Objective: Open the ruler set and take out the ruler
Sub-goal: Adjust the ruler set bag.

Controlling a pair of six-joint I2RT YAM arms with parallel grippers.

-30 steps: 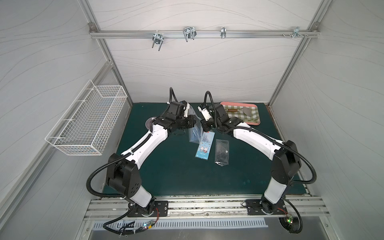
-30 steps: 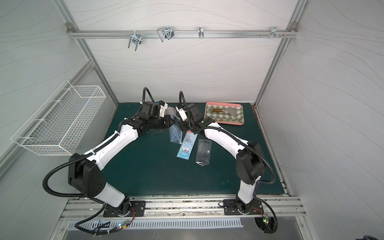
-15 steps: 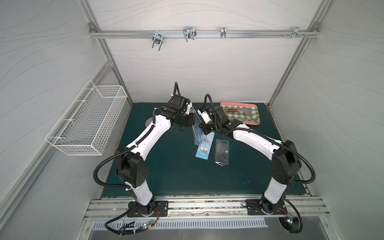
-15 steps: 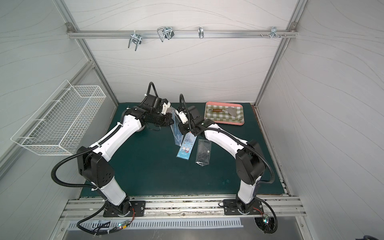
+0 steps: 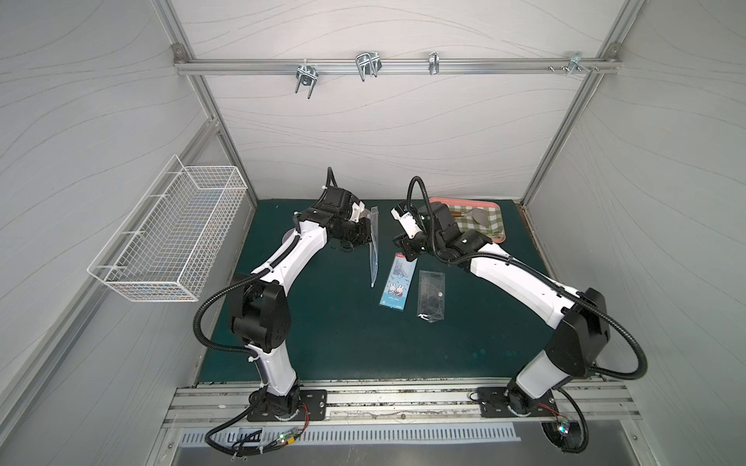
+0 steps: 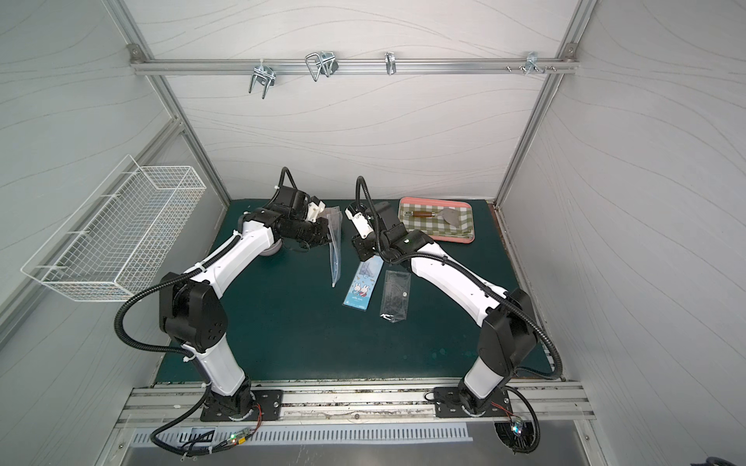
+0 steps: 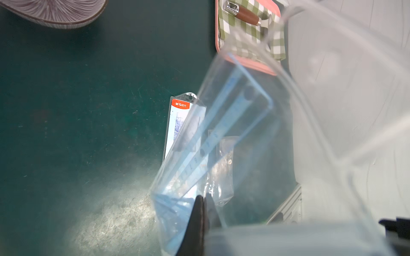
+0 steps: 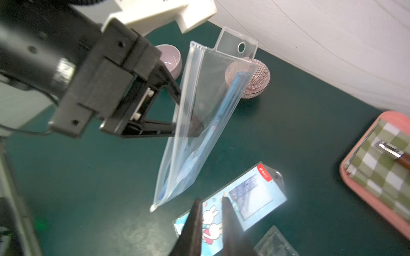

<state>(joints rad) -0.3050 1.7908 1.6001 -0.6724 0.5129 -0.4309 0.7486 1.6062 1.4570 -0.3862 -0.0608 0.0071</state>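
The ruler set is a clear plastic pouch [image 5: 375,246] [image 6: 335,250] that stands tilted above the green mat, its lower corner close to the mat. A blue ruler [image 8: 230,97] [image 7: 221,124] sits inside it. My left gripper [image 5: 368,236] [image 7: 203,197] is shut on the pouch's side wall, and the pinch shows in the right wrist view [image 8: 194,127]. The pouch's hang tab [image 8: 237,47] points up. To the right of the pouch my right gripper [image 5: 403,253] [image 8: 211,199] hangs clear of it, fingers drawn almost together and empty.
A blue rabbit-print card [image 5: 397,282] [image 8: 235,206] and a clear packet [image 5: 432,296] lie on the mat under the right gripper. A pink tray [image 5: 498,240] holds a checked cloth and a spatula. Two bowls [image 8: 255,84] [image 8: 170,57] stand behind the pouch. A wire basket [image 5: 169,242] hangs on the left wall.
The right gripper has let go of the pouch, drawn back to the right and closed again. The left arm has swung the pouch away; it now hangs from the left gripper alone.
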